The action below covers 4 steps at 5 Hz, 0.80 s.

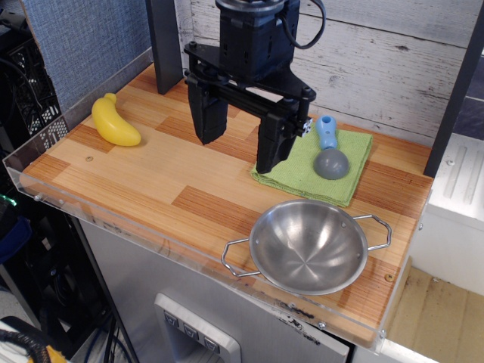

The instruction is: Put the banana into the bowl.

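Observation:
The yellow toy banana (115,121) lies on the wooden table at the far left, near the left edge. The shiny steel bowl (308,246) with two wire loop handles sits at the front right of the table and holds nothing. My black gripper (240,145) hangs above the table's middle, between the banana and the bowl. Its two fingers are spread wide apart and hold nothing. It is well to the right of the banana and behind the bowl.
A green cloth (318,168) lies behind the bowl with a small grey-and-blue scoop (330,150) on it. A clear plastic rim (113,227) runs along the table's front and left edges. A dark post (165,45) stands at the back.

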Each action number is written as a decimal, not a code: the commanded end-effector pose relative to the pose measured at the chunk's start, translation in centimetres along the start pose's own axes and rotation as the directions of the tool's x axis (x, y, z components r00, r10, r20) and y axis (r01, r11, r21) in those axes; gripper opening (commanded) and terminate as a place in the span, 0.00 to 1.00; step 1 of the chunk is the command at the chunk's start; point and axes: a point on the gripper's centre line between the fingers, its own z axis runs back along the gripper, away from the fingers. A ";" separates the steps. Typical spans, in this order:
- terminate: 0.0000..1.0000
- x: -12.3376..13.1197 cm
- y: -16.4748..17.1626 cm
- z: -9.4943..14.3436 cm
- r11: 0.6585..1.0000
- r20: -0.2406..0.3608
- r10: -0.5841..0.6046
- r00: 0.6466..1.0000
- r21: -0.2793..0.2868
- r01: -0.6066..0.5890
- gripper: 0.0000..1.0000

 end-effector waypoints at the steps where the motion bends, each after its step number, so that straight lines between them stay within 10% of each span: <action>1: 0.00 0.0 0.0 0.0 1.000 0.000 0.000 1.000 0.000 0.000 1.00; 4: 0.00 0.8 11.7 -2.4 0.976 0.045 0.197 0.979 0.091 -0.200 1.00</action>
